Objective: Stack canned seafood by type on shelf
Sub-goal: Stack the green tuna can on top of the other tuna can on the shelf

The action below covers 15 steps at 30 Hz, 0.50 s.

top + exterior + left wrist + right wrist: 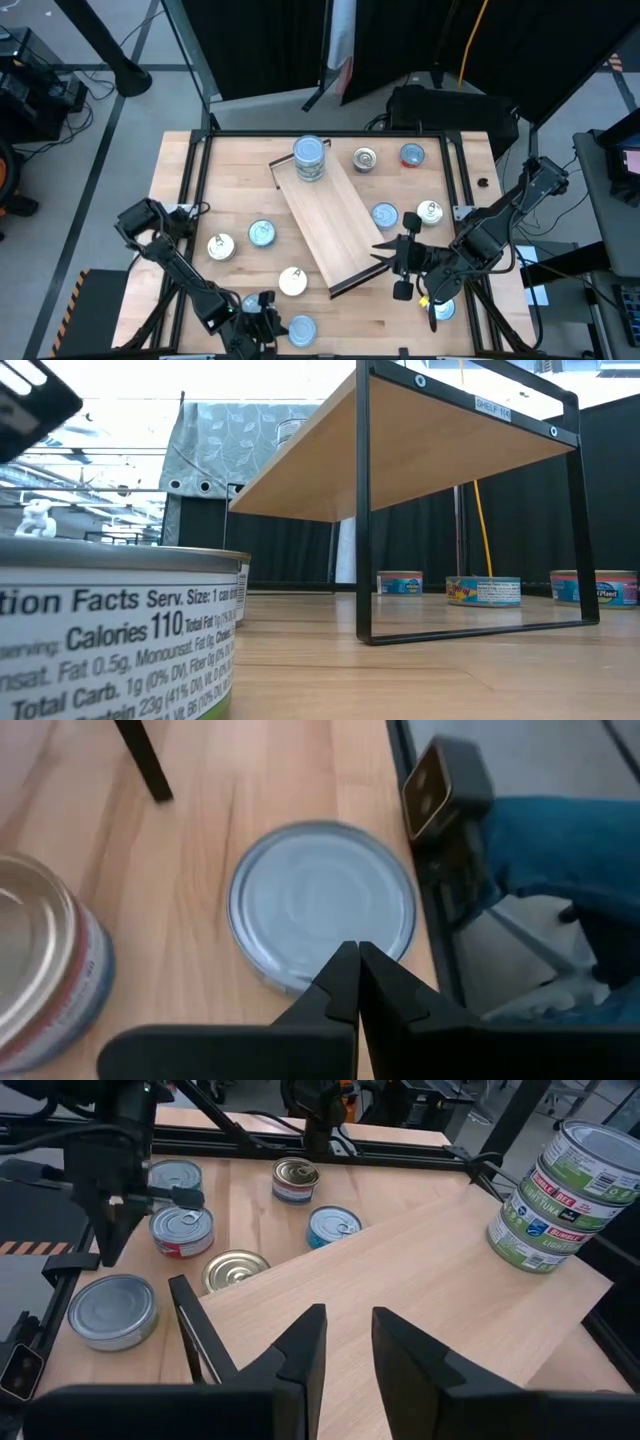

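Canned seafood is mostly unsorted: one stack of tins (309, 158) stands at the shelf's (330, 225) far end, well ahead of your right fingers (400, 257), which are apart. Your left fingers (357, 982), together, hover over a silver tin (322, 904) on the counter (240, 195).

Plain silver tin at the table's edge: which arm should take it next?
Left. The left arm has its shut jaws right at the silver tin; they'd need opening first. The right arm sits farther off at the shelf end, jaws open.
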Each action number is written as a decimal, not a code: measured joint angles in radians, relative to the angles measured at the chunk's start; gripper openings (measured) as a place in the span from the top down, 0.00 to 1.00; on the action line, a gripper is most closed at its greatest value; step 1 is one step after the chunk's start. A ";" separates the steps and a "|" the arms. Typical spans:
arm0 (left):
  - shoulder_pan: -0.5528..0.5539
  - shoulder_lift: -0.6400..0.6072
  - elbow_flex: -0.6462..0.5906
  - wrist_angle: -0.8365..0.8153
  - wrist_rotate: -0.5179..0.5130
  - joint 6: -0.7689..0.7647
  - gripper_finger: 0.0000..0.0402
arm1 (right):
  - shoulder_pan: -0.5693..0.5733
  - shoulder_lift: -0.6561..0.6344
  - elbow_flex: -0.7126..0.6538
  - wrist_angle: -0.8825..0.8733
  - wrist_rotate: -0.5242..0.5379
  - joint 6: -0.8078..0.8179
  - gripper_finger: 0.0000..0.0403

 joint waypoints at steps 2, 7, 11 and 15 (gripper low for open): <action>0.001 0.015 0.000 0.000 0.000 0.000 0.99 | 0.000 0.000 0.000 0.000 0.000 0.000 0.81; 0.001 0.037 0.000 0.000 -0.001 0.000 0.99 | 0.000 0.000 0.000 -0.001 0.000 -0.001 0.81; 0.001 0.051 0.000 0.001 -0.012 0.000 0.99 | 0.000 0.000 0.000 -0.001 0.000 -0.001 0.81; 0.001 0.058 0.000 0.003 -0.020 -0.002 0.99 | 0.000 0.000 0.000 -0.001 0.001 -0.001 0.81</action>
